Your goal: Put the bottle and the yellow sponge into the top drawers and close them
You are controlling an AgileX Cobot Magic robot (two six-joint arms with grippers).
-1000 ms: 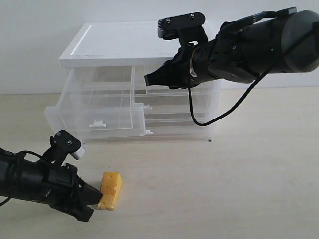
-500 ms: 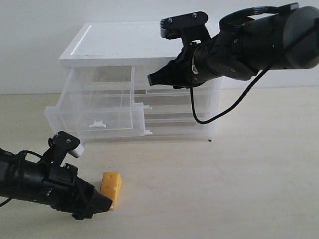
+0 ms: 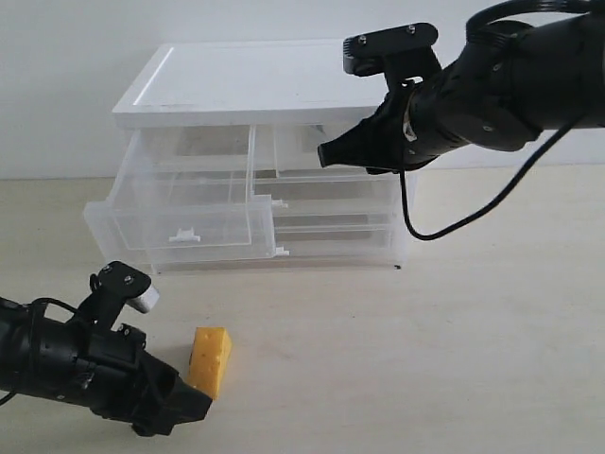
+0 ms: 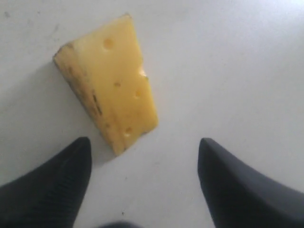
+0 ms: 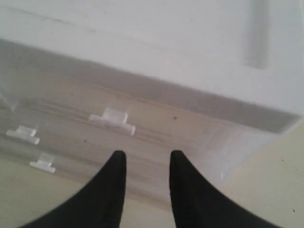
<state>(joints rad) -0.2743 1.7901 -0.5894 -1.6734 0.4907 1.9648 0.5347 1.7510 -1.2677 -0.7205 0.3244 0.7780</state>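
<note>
While the yellow sponge [image 3: 210,359] [image 4: 109,90] rests on the surface [image 3: 425,331], the left tool [image 3: 197,405] [image 4: 143,142] sits just beside it, spread wide and empty. Behind, the left top drawer [image 3: 180,203] stands pulled out. The right tool [image 3: 326,153] [image 5: 147,154], narrowly parted, hovers before the right top drawer [image 3: 302,142].

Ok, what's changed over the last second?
The right gripper drew back rightward across the cabinet front, holding nothing. The left gripper shifted slightly lower in the exterior view, beside the sponge, open and not gripping it. The sponge, cabinet and pulled-out left top drawer have not moved.
</note>
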